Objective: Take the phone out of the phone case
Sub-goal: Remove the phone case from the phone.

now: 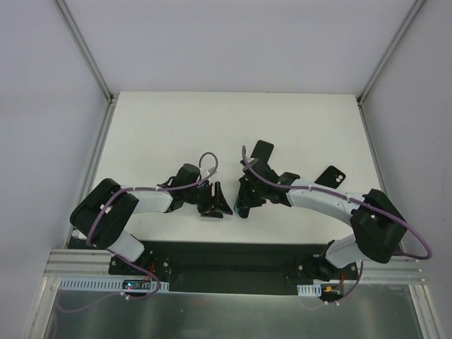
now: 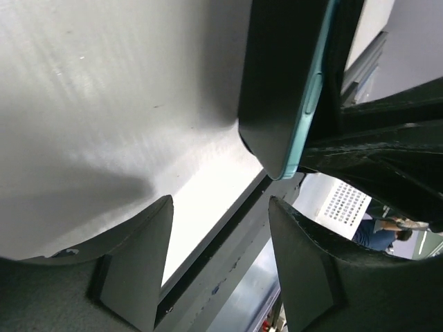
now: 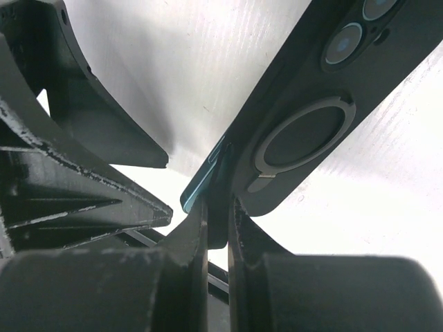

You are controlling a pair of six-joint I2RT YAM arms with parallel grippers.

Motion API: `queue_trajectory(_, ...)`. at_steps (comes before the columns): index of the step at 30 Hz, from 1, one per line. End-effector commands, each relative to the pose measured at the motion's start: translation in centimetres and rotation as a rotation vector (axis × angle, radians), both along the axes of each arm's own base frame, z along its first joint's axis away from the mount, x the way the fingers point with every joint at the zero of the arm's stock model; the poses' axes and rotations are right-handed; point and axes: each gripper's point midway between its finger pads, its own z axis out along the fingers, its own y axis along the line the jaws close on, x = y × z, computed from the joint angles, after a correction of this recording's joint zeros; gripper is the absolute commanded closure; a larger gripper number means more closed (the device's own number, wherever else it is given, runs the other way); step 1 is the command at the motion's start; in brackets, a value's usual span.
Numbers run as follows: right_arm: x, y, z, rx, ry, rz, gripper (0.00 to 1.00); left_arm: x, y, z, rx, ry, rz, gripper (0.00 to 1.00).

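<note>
The right gripper (image 3: 219, 207) is pinched almost shut on the lower edge of the phone (image 3: 202, 185) and its case (image 3: 304, 131), holding them tilted on edge over the table (image 1: 162, 127) near its front. The left gripper (image 2: 220, 207) is spread wide just beside the phone, with nothing in it. The phone sits in the case, whose ringed back covers it; only a teal edge shows by the rim. The job is under way, and the case has started to part from the phone's teal side at that corner. Left to do: grip and pull the two apart
</note>
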Motion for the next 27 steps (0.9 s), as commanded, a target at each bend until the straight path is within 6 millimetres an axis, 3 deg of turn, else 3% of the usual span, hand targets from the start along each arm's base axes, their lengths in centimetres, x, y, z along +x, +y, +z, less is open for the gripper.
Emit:
queue_trajectory(1, 0.4, 1.2, 0.4, 0.063, -0.025, 0.022, 0.99, 1.0, -1.5, 2.8, -0.131, -0.093, -0.051, 0.42)
queue_trajectory(19, 0.5, 1.5, 0.8, 0.071, -0.021, 0.031, 0.98, 3.6, -2.9, 1.3, 0.001, -0.125, 0.064, 0.50)
queue_trajectory(27, 0.3, 1.3, 1.3, 0.083, -0.029, 0.037, 0.99, 3.5, -2.5, -0.3, 0.133, -0.164, 0.060, 0.66)
